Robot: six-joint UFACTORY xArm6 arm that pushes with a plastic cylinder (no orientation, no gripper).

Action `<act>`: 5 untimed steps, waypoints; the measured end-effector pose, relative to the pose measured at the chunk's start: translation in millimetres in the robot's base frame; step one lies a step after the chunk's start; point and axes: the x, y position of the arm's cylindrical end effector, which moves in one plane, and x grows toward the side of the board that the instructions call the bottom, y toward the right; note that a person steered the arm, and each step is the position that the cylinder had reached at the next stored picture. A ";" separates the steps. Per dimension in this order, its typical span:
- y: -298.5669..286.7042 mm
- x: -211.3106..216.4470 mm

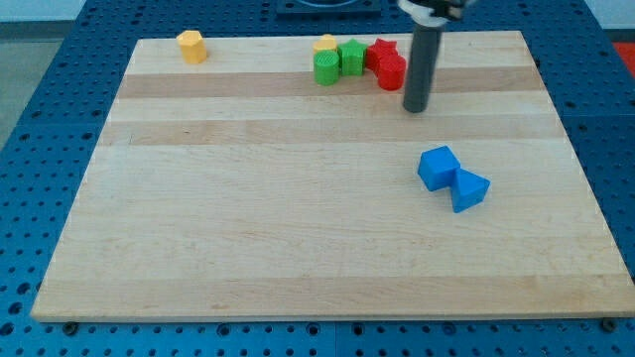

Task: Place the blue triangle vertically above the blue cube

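Fingers were none on this rig: the arm ended in a plain dark rod with nothing to open, shut or grip, and my tip (417, 109) rested on the wooden board (248, 218) toward the far right, touching no block.

Just left of my tip sat the red blocks (388, 63), near it but apart as far as I could judge; their exact shapes were hard to make out where they crowded together. Left of them stood two green blocks (338, 61) with a small yellow block (324, 44) tucked behind, and another yellow block (191, 46) lay alone at the far left corner.

The blue cube (438, 168) lay nearer the camera than my tip and slightly to the right. The blue triangle (469, 189) lay touching the cube on its near-right side, so it sat diagonally below the cube, not above it.

The relation that mattered was this: from my tip the triangle lay toward the near edge and to the right, with the cube almost directly between them. By my judgement a straight run at the triangle would strike the cube first, so my tip would need to pass around the right of the pair, come in from the triangle's near side, and push it far-ward past the cube.
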 end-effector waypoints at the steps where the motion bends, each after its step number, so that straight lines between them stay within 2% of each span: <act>1: 31.6 35.1; 3: 78.5 108.1; 5: 72.4 158.4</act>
